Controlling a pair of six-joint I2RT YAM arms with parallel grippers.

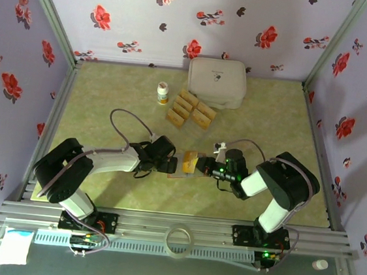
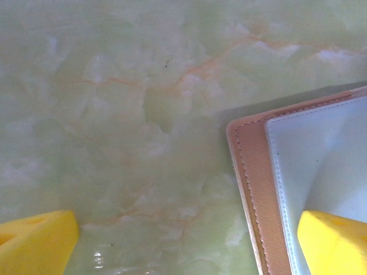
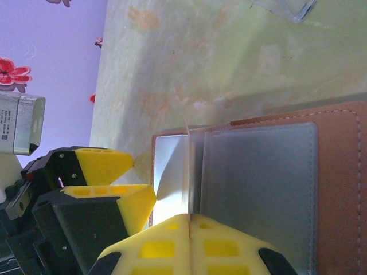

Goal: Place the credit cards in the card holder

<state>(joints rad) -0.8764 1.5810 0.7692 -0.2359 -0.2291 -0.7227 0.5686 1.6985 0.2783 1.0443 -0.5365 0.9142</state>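
- Close in, my right gripper (image 3: 189, 220) is pressed together on a credit card (image 3: 187, 166), held edge-on at the pocket of the open card holder (image 3: 258, 189).
- My left gripper (image 1: 168, 164) is spread wide, with one finger over the holder's inner face.
- Farther back, the remaining credit cards (image 1: 190, 110) lie clustered beside the white box (image 1: 217, 82). I judge most of the job is left.

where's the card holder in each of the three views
top external: card holder just below picture centre
left wrist: lower right corner
right wrist: centre to right, lying open
shared landmark: a yellow finger of the left gripper over its edge
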